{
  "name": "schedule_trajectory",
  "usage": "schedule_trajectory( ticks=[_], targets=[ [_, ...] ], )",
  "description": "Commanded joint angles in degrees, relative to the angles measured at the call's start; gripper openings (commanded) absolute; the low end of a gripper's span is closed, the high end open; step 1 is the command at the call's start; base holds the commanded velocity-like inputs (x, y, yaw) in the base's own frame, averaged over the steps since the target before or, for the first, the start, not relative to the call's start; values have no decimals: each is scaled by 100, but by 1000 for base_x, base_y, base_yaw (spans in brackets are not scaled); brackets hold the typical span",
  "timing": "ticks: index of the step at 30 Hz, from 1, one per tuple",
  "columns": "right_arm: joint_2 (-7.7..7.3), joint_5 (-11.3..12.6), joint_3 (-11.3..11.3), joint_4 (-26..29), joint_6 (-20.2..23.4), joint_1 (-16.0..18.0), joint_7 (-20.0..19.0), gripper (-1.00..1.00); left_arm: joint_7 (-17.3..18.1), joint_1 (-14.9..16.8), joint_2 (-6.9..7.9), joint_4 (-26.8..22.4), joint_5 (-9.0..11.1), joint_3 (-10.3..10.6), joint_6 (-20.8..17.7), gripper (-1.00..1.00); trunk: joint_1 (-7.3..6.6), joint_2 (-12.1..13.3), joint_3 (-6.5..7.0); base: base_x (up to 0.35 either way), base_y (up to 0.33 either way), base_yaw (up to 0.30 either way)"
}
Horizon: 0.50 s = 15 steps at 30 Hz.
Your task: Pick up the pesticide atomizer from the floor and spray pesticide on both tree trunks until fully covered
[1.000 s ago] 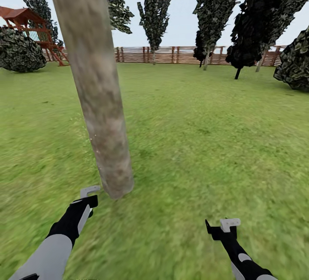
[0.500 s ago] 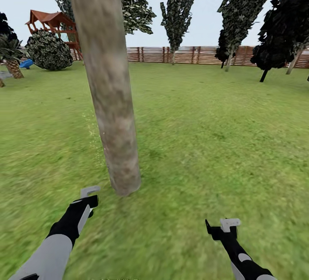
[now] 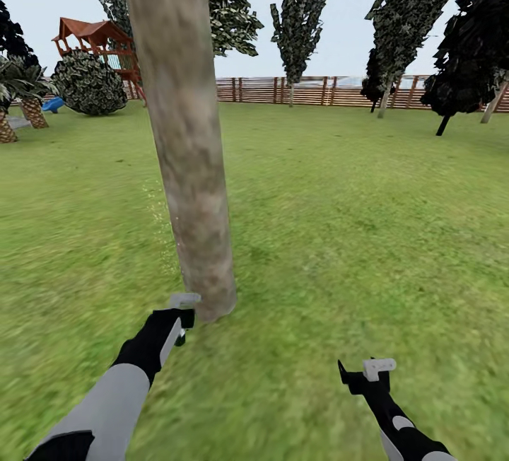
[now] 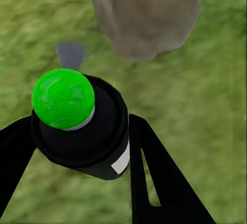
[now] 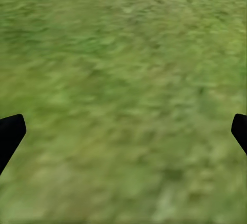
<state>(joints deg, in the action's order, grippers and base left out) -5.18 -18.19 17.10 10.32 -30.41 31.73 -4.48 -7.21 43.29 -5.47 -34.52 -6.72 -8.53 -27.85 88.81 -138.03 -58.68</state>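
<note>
Left gripper (image 4: 82,147), clamped on pesticide atomizer (image 4: 82,126), reaches beside tree trunk (image 3: 187,136) base.

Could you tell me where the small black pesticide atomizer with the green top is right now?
The black, green-topped atomizer is clamped in the left gripper, low at the head view's left, just beside the base of the thick mottled grey-tan tree trunk.

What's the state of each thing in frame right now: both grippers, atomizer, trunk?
left gripper: shut on the pesticide atomizer, near the trunk's base
pesticide atomizer: held between the fingers, green top toward the trunk
right gripper: open, empty, over grass
tree trunk: standing, with a few faint white specks beside its lower part
</note>
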Motion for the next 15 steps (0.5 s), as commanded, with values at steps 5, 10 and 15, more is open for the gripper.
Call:
schedule_trajectory(
  ticks=[5, 10, 15],
  targets=[
    [-15, 7, 3, -3, 0, 0, 8, 100, -8, 299, -267, -19, -43, 0, -308, -100, 0, 0, -1, 0, 0, 0],
    [-24, 8, 3, -12, 0, 0, 9, 100, -14, 328, 88, -32, -61, -26, -402, -100, 0, 0, 1, 0, 0, -86],
    [-20, 8, 3, -25, 0, 0, 4, 100, -1, 277, 221, -19, -53, -4, -413, -100, 0, 0, 4, 0, 0, -104]
  ],
)
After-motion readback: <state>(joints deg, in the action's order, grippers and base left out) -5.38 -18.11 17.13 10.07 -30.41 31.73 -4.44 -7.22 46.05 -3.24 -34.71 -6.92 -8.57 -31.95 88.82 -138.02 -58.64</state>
